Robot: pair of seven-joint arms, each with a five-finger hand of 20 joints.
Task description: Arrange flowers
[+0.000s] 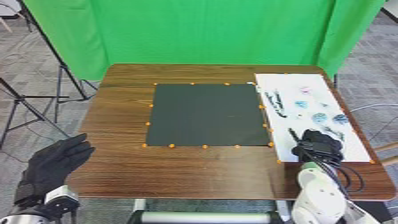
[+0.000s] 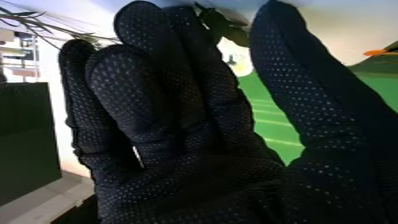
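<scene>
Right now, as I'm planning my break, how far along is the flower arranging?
Done: nothing looks arranged; the flowers lie spread on the white sheet. In hand: apparently a flower stem; the right hand is partly closed over the sheet's near end. To do: probably all the arranging.

No legible text, labels, brands, numbers or signs to read.
</scene>
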